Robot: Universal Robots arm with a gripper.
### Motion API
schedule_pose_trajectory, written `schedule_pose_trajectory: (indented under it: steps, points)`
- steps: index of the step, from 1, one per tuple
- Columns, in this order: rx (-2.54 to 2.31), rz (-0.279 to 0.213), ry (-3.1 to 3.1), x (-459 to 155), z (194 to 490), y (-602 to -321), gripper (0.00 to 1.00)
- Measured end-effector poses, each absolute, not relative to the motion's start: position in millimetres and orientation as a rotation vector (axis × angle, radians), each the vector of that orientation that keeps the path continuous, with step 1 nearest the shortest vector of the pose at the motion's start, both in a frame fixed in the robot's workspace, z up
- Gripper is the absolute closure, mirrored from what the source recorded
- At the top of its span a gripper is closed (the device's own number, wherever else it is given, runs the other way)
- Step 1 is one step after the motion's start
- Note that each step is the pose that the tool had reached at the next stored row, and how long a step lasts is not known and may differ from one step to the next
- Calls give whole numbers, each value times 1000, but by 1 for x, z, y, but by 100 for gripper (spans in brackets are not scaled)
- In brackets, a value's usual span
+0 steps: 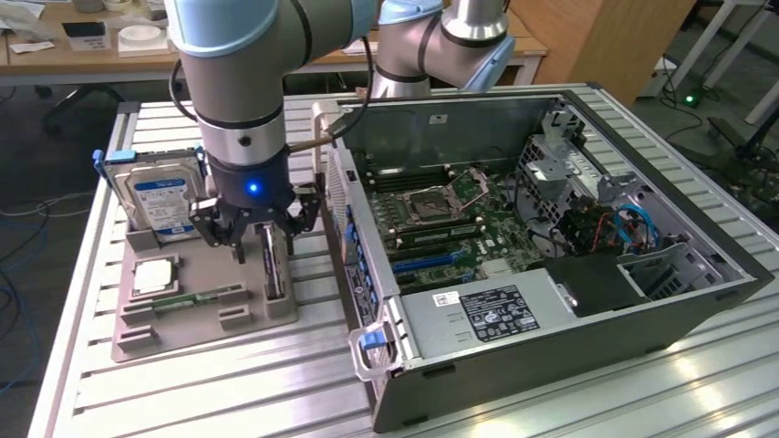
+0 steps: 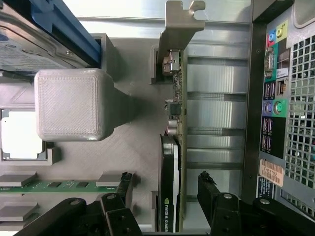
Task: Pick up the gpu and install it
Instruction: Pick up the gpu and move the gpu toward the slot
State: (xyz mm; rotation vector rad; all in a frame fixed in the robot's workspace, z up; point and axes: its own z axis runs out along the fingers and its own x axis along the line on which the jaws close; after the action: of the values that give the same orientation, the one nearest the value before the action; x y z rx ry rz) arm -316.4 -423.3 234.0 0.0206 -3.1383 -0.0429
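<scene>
Grey tray (image 1: pixel 182 324) lies on the metal surface (image 1: pixel 219 392), and the gpu (image 1: pixel 273 265) stands on its thin edge in a slot of it. The gpu is just beside the open computer case (image 1: pixel 548 301), on the exterior view's left of it. The claw (image 1: pixel 258 239) hangs at the top edge of the gpu. It is open wide. In the wrist view its 2 black fingers (image 2: pixel 115 201) stand 1 on each side of the gpu, with a gap on both sides, so nothing is held. The gpu's silver end bracket (image 2: pixel 179 24) is at the end far from the fingers. A hard drive (image 1: pixel 160 203) with a blue label stands in the tray too. A flat silver chip (image 1: pixel 155 276) and a thin green memory stick (image 1: pixel 195 299) lie in the tray below it.
</scene>
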Motion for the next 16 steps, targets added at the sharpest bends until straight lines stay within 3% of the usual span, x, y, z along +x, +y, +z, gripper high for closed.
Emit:
schedule_pose_trajectory:
  steps: [16]
  points:
    - [21,-43,-3138,-316,229,-421,35]
